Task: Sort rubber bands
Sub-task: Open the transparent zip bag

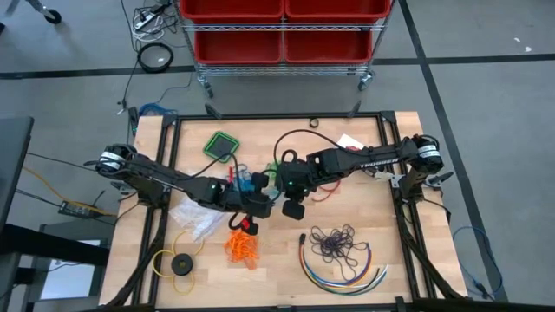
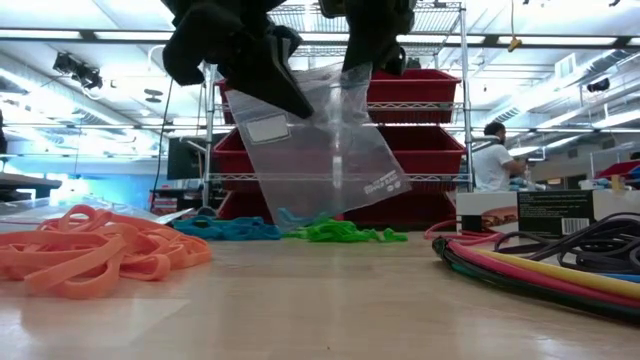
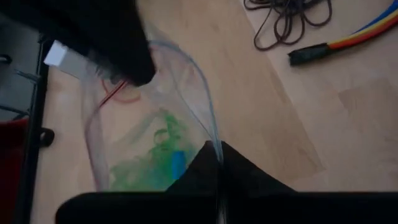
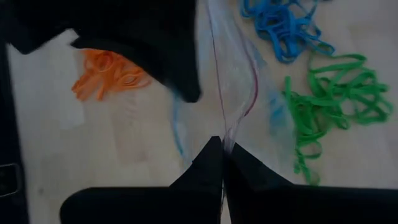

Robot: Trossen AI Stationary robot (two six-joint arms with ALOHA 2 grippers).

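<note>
A clear zip bag (image 2: 330,160) hangs in the air at the table's middle, held between my two grippers. My left gripper (image 3: 219,155) is shut on one side of its mouth and my right gripper (image 4: 222,144) is shut on the other. The rubber bands lie in bunches on the wood. Orange (image 1: 243,249) is near the front, dark purple (image 1: 336,243) is to its right, and blue (image 4: 283,28) and green (image 4: 333,93) lie under and behind the bag. In the low view the left gripper (image 2: 245,60) and right gripper (image 2: 378,40) are above the bag. My left gripper pinches the bag's mouth rim (image 3: 214,140) between its two shut fingers, coming from above. The bag hangs below it, lifted off the table, with its mouth pulled open. My right gripper pinches the bag's opposite top edge by the zip strip (image 4: 225,127) between its shut fingers, also from above. The bag hangs below, clear of the table.
Long multicoloured cables (image 1: 342,270) curve along the near right of the table. A yellow ring with a black disc (image 1: 178,263) and a crumpled clear bag (image 1: 195,218) lie near left. A green square object (image 1: 223,145) sits toward the far side. Red bins (image 1: 282,26) stand beyond the table.
</note>
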